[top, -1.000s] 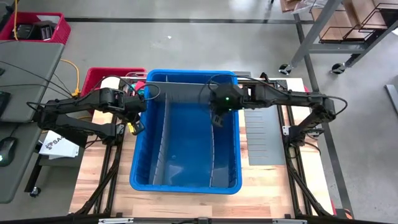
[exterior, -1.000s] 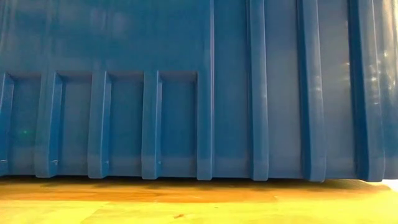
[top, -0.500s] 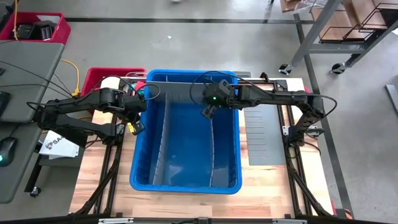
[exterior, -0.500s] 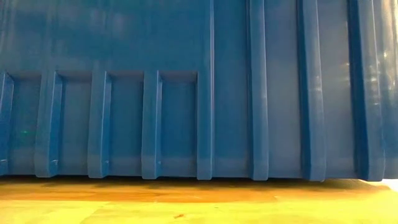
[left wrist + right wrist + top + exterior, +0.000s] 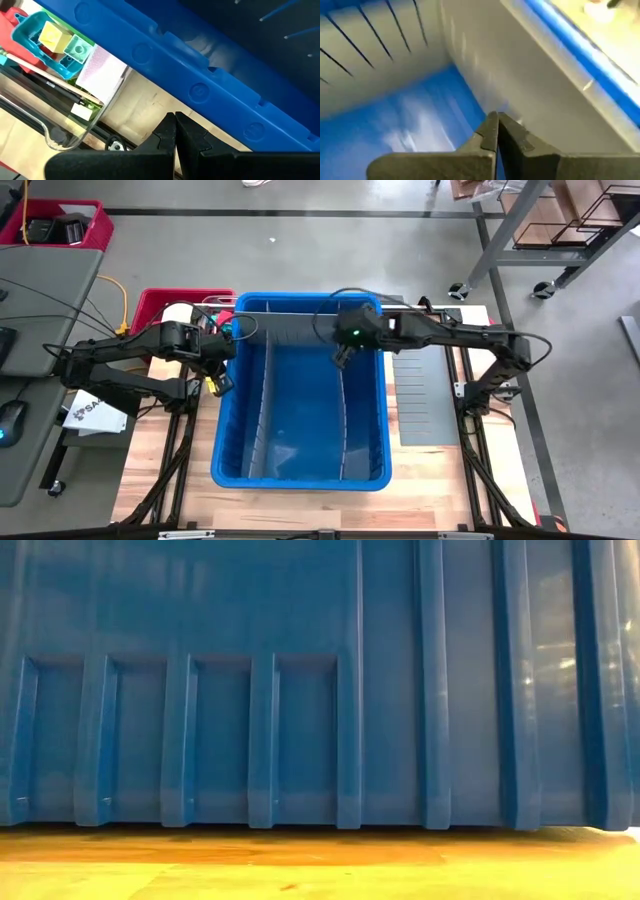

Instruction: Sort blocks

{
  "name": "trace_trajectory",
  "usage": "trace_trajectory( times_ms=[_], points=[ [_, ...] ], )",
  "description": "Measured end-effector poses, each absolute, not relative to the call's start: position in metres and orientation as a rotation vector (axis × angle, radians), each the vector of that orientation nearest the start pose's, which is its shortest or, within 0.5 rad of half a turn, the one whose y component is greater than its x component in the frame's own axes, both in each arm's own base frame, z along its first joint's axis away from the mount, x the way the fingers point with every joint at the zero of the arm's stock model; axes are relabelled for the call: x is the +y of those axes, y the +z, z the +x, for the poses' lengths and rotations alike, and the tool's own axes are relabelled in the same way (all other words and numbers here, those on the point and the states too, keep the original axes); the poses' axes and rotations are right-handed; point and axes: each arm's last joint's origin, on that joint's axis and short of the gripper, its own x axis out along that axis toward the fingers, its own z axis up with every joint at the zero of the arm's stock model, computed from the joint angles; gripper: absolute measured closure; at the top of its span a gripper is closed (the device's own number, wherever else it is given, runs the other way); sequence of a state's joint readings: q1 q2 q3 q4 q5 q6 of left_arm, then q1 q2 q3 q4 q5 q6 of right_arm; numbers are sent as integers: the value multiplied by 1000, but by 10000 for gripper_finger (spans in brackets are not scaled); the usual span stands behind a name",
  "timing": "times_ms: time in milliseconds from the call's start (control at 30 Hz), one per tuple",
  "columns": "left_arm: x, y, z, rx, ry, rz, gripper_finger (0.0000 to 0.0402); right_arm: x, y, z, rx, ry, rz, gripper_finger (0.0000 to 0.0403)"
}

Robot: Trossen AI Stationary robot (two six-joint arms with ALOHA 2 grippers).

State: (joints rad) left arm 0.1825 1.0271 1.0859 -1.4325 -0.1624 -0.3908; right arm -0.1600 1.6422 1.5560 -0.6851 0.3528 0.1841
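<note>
The right hand [image 5: 341,356], pinched shut and empty, hovers inside the large blue plastic bin [image 5: 228,430], so it should open before reaching the small coloured toy blocks [image 5: 64,42] beyond the bin's left rim, beside the closed left hand [image 5: 218,385].

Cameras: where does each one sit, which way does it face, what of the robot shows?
High: overhead, straight down on blue bin; both arms, left gripper, right gripper.
Low: table height, facing the bin's outer wall; no robot parts.
Left wrist: outside the bin's rim; own shut gripper, blocks beyond.
Right wrist: inside the bin by a grey divider; own shut gripper.
All views share the bin.
</note>
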Motion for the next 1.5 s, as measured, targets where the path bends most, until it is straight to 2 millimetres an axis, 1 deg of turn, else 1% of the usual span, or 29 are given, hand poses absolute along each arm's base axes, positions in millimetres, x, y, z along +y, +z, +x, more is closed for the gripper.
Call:
trace_trajectory(
  times_ms=[67,167,267,333,500,533,600,733,800,967,1167,1300,1433,1500],
  points=[
    [31,309,140,1304,551,-327,401,-61,353,350,633,-481,127,403],
    [31,311,142,1289,524,-295,401,-49,361,358,537,-351,158,403],
    [32,317,142,1277,500,-240,401,-37,364,367,474,-284,130,403],
    [32,322,140,1290,497,-199,401,-32,363,371,468,-258,96,403],
    [31,325,127,1393,570,-163,401,-27,363,372,458,-243,103,403],
    [31,325,128,1389,570,-166,401,-26,363,372,457,-239,105,403],
    [31,324,131,1368,514,-184,401,-25,363,372,460,-230,106,403],
    [33,322,146,1315,463,-169,401,-24,362,372,467,-215,133,403],
    [34,320,153,1320,441,-140,401,-24,361,371,479,-211,134,403],
    [39,311,180,1294,391,-81,401,-24,355,368,555,-197,156,403],
    [42,299,212,1237,316,-128,401,-24,347,362,654,-223,202,403],
    [36,292,233,1172,270,-180,401,-24,343,359,697,-240,220,403],
    [28,287,246,1147,216,-178,401,-28,338,355,755,-287,236,403],
    [23,285,249,1151,199,-169,401,-29,332,353,810,-298,234,403]
  ],
)
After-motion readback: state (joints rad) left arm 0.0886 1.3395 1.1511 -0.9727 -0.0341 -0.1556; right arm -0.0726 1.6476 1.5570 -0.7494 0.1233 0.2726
